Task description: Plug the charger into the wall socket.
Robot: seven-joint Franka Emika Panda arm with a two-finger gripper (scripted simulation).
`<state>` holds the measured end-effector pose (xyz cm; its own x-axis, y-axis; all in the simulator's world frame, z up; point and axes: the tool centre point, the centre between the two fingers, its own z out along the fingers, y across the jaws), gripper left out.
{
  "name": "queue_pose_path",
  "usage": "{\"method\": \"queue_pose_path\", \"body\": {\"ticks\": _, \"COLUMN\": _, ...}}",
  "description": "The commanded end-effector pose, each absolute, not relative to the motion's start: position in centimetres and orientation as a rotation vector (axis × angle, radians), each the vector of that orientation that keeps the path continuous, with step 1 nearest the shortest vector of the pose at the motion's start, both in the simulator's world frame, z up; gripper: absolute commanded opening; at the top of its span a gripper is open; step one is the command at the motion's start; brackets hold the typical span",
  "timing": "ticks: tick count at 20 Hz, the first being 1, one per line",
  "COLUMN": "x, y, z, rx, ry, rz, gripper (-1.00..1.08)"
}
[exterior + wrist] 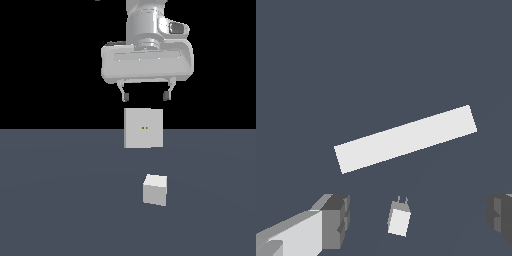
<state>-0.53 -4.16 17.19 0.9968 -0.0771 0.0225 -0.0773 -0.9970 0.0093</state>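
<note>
The charger (155, 189) is a small plain white cube lying on the grey floor, in front of the socket and a little to the exterior view's right. The wall socket (143, 128) is an upright flat white square slab with two tiny yellowish dots at its centre. My gripper (145, 95) hangs high above the socket, open and empty, fingers wide apart. In the wrist view the socket (406, 138) shows edge-on as a long white bar, and the charger (399, 220) lies below it with two small prongs pointing toward the slab. My fingertips (336, 220) frame it.
The flat dark grey floor (60, 200) spreads all around the two objects. The background above the floor's far edge is black. Nothing else stands in view.
</note>
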Motion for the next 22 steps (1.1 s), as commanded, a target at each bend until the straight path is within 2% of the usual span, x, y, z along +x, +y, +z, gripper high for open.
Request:
{"method": "queue_pose_path", "body": {"ticks": 1, "x": -1.2, "y": -4.2, "z": 16.6, "rx": 3.128, "ry": -0.141, "rz": 0.036, "gripper": 1.00}}
{"method": "queue_pose_path", "body": {"ticks": 22, "x": -10.5, "y": -4.2, "z": 7.3, "rx": 3.101, "ry": -0.448, "rz": 0.063, "gripper": 1.00}}
